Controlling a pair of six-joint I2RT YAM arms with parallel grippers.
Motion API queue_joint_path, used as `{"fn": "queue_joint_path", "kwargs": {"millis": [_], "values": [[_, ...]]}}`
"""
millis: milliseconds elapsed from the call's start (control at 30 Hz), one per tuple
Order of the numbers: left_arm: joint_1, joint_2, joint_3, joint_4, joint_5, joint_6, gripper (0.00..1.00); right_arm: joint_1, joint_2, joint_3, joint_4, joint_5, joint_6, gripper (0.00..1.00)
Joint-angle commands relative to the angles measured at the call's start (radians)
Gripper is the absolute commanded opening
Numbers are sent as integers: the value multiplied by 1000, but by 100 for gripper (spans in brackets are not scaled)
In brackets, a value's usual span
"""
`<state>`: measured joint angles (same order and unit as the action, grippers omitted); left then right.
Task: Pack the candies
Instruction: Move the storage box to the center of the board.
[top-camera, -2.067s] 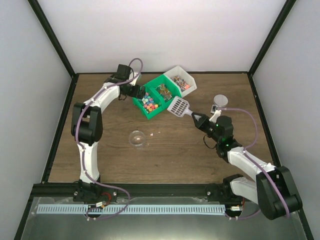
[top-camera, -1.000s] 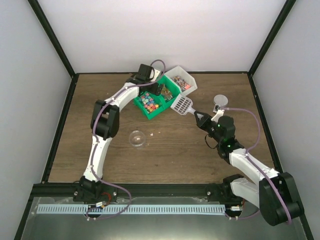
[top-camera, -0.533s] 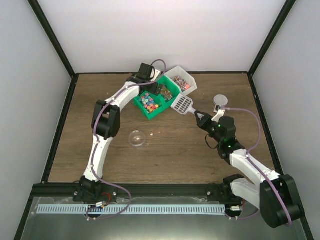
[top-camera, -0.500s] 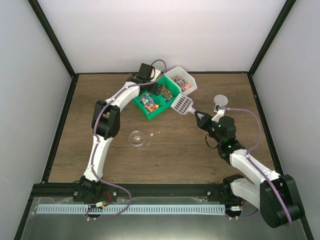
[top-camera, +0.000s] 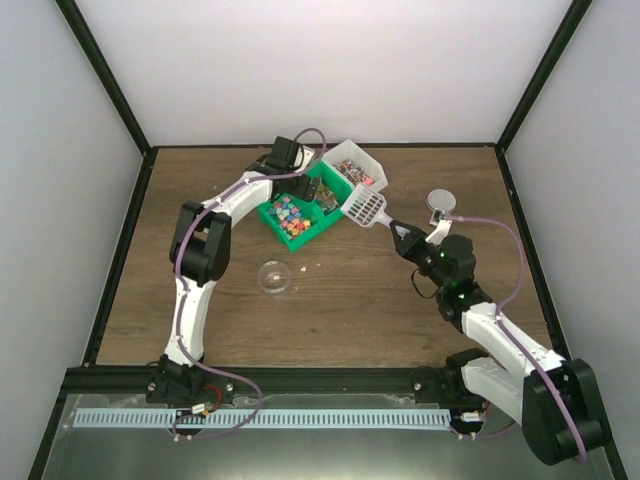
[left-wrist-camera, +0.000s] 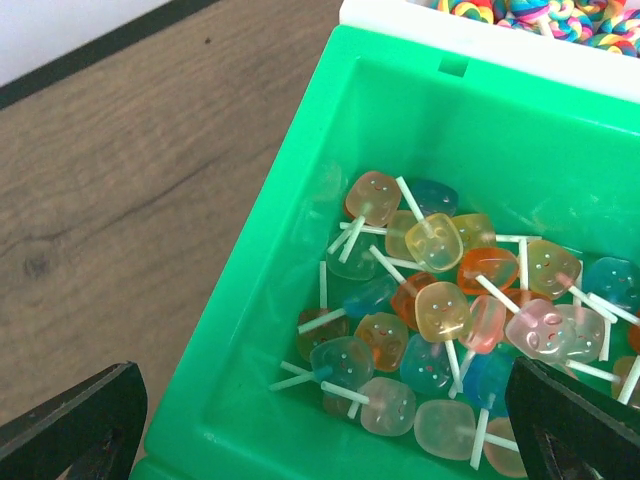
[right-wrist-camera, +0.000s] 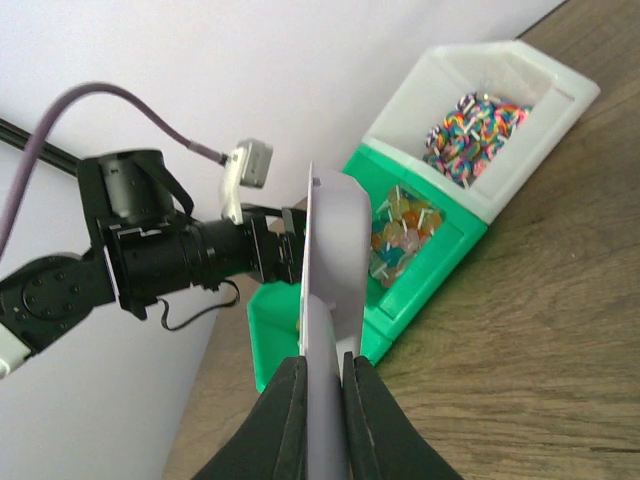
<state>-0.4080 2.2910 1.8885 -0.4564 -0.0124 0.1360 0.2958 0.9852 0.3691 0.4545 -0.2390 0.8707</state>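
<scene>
The candies (top-camera: 288, 210), tiny bright sweets, fill the nearer green bin (top-camera: 300, 232). My left gripper (top-camera: 305, 186) stands open over the second green bin (left-wrist-camera: 290, 230), which holds translucent lollipops (left-wrist-camera: 440, 310). Its fingertips (left-wrist-camera: 70, 425) show only at the bottom corners of the left wrist view, with nothing between them. My right gripper (top-camera: 392, 228) is shut on the handle of the grey scoop (top-camera: 366, 208), which hangs just right of the green bins. In the right wrist view the scoop (right-wrist-camera: 335, 250) stands edge-on between the shut gripper (right-wrist-camera: 322, 390).
A white bin (top-camera: 358, 167) of rainbow swirl lollipops (right-wrist-camera: 465, 135) sits behind the green bins. A clear round container (top-camera: 275, 277) stands mid-table, and a round lid (top-camera: 441, 202) lies at the right. Small crumbs (top-camera: 306, 267) lie beside the container.
The bins have slid a little to the left and toward the front with the left gripper. The left arm's elbow swung left. The right arm and scoop have barely moved.
</scene>
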Motion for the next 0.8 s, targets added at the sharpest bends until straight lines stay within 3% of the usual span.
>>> {"fn": "queue_joint_path", "kwargs": {"millis": [0,433,767], "values": [[5,-16,-144,-95,-18,-8,100,-7,-43,-9,8,27,2,1],[3,-210,-423,-6,-36,-68,100,-6,-54,-22,9,32,9,1],[-4,-264,-379,34,30,-63,100,-7,12,53,-95,114,89,1]]}}
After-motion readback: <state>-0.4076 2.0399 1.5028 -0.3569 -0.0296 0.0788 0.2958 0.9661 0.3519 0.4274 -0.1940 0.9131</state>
